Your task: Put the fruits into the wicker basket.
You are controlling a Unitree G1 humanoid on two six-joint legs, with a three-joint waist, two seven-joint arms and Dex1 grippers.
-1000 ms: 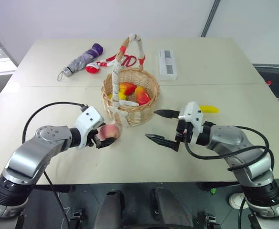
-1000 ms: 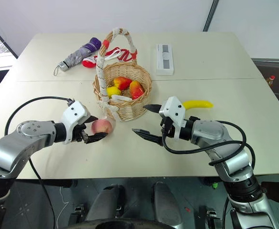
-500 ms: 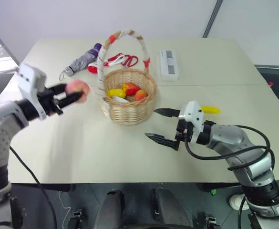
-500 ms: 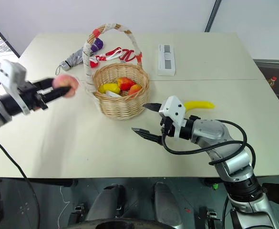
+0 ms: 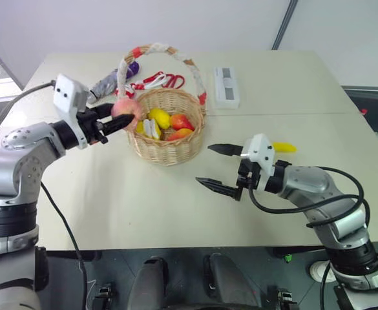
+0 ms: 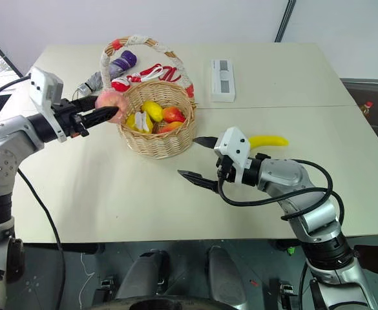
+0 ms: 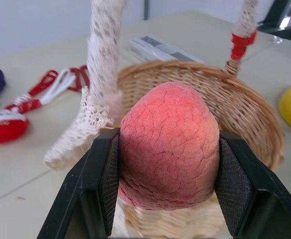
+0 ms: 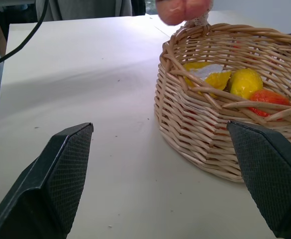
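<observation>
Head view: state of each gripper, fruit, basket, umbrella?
left gripper: shut on peach
peach: held at the basket rim, not in
right gripper: open, empty
wicker basket: upright, holds yellow and red fruits
banana: on table, outside basket
umbrella: folded, lying flat

The left arm is raised at nine o'clock, its forearm pointed level toward three o'clock, and the left tool is clamped with both black fingers pressed together on what is held. The right arm is bent at four o'clock, and the right tool is spread wide, empty, pointed toward nine o'clock.
</observation>
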